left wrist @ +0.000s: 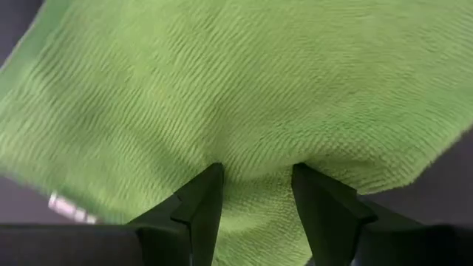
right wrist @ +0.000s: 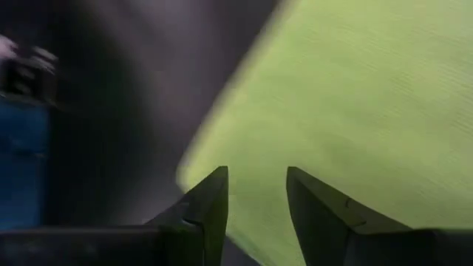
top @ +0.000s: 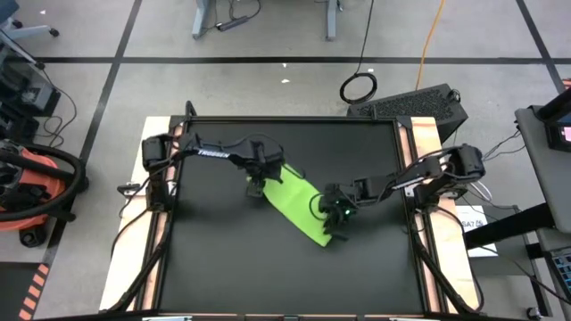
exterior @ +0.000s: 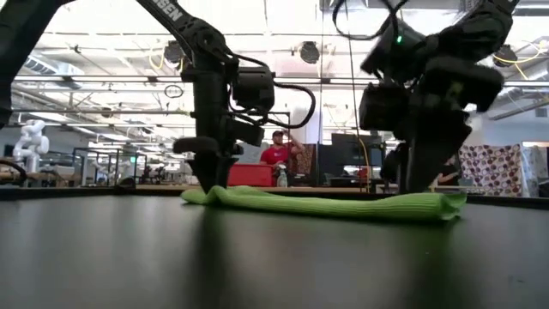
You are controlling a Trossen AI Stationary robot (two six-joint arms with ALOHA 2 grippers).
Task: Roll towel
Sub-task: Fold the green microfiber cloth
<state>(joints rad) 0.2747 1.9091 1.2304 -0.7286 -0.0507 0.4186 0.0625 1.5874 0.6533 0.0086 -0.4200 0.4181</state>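
The lime-green towel (top: 299,207) lies flat and slantwise on the black table (top: 223,259), running from far left to near right. In the low view it is a low flat band (exterior: 326,202). My left gripper (top: 259,185) points down on its far-left end and is open on it. My right gripper (top: 337,217) points down on its near-right end, a little in from the end edge (top: 326,239), and is shut on it. My left gripper has a small raised pucker of the towel (left wrist: 256,174) between its two open fingers, near the far-left end edge, from above. The rest of the towel lies flat on the table. One layer or several, I cannot tell. My right gripper has towel cloth (right wrist: 259,203) between its two fingers, close to the near-right end corner (right wrist: 185,174), from above and pointing down. That end (exterior: 446,202) stands slightly raised in the low view. The rest lies on the table.
Wooden strips run along the table's left (top: 152,223) and right (top: 428,223) sides. A black case (top: 410,102) stands beyond the far edge. In the room behind there is a person in red (exterior: 276,153) and a red box (exterior: 257,174).
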